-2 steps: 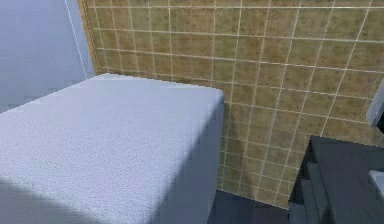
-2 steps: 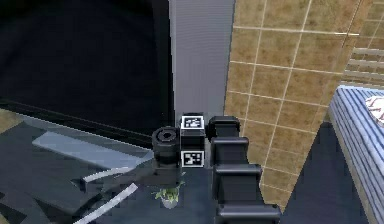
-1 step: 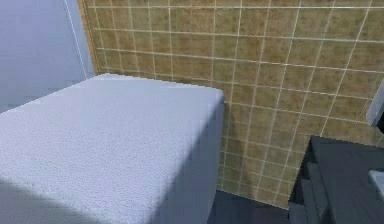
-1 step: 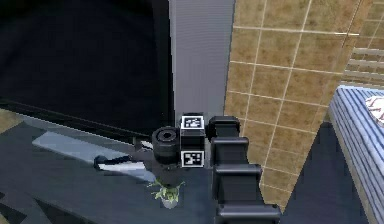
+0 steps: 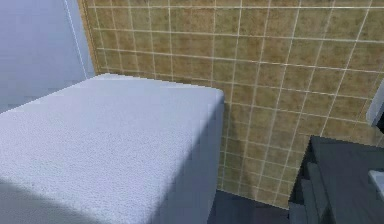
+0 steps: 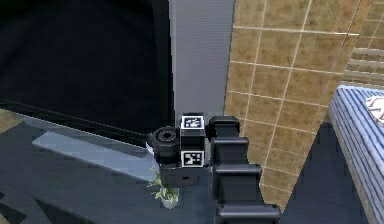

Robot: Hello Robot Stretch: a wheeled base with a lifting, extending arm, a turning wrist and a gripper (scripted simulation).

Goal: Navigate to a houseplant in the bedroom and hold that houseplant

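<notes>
a grey panel and dark surface back the arm side view's lower middle, where the tool (image 6: 163, 178) sits at a small greenish houseplant (image 6: 160, 195): approach seems done, but whether the tool holds it i cannot tell.

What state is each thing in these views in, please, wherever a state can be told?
gripper: at the small green plant; cannot tell whether it holds anything.
small green plant: at the gripper's far end, by the dark surface; lifted or resting, cannot tell.
arm: stretched out over the dark surface.
</notes>
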